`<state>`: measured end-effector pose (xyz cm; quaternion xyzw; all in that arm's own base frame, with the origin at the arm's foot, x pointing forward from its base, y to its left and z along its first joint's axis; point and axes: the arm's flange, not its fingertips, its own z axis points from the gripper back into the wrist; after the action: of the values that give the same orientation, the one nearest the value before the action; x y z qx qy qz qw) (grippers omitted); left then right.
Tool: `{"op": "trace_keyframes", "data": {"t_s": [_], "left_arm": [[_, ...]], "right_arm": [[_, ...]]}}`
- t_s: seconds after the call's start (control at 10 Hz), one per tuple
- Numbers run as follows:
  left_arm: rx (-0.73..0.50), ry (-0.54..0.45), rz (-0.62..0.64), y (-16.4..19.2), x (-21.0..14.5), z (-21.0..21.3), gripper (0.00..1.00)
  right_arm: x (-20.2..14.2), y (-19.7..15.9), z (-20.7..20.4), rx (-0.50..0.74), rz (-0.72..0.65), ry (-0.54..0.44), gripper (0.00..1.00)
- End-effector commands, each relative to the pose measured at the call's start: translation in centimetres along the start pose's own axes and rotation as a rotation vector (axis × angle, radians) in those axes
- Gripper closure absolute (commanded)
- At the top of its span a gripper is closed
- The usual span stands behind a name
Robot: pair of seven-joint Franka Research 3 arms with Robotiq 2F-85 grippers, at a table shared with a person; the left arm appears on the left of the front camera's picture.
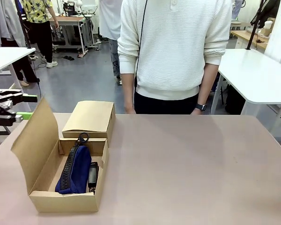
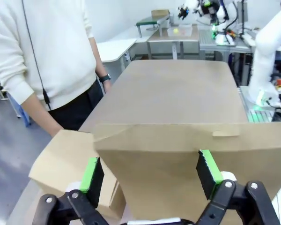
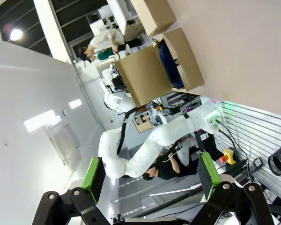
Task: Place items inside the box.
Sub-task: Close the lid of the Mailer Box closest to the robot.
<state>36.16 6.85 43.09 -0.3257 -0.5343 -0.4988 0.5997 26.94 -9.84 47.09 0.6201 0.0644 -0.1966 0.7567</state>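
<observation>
A: Where are the things?
B: A navy pencil case (image 1: 75,169) lies in the open box (image 1: 47,199) on the table (image 1: 187,173), with a black stapler (image 1: 92,174) beside it.
A: And the hands?
B: The left hand (image 2: 150,176) is spread apart behind the box flap, and the right hand (image 3: 150,176) is spread apart, holding nothing.

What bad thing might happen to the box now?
1. The left tool sits open right behind the raised flap. If it pushes forward, it might bend the flap or slide the box.
2. The navy case sticks up inside the box with a black item beside it. The flap may not close flat over them.
</observation>
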Motion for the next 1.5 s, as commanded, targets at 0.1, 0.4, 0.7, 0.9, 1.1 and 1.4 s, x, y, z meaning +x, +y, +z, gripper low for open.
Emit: {"op": "trace_keyframes", "data": {"t_s": [0.1,0.4,0.7,0.9,1.1,1.4], "left_arm": [[0.009,-0.041,0.043,-1.6,0.1,-4.2,0.00],[-0.122,-0.026,0.074,-4.1,-0.9,-8.5,0.00],[-0.252,0.102,0.067,-8.1,-3.8,-10.6,0.00],[-0.313,0.195,0.045,-9.8,-5.4,-11.4,0.00],[-0.331,0.221,0.044,-10.2,-5.9,-11.3,0.00],[-0.342,0.269,0.033,-10.3,-6.0,-10.4,0.00]], "right_arm": [[-0.2,0.5,0.0,0.021,-0.012,-0.002,0.00],[-0.2,0.5,0.0,0.021,-0.012,-0.002,0.00],[-0.2,0.5,0.0,0.021,-0.012,-0.002,0.00],[-0.2,0.5,0.0,0.021,-0.012,-0.002,0.00],[-0.2,0.5,0.0,0.021,-0.012,-0.002,0.00],[-0.2,0.5,0.0,0.021,-0.012,-0.002,0.00]]}}
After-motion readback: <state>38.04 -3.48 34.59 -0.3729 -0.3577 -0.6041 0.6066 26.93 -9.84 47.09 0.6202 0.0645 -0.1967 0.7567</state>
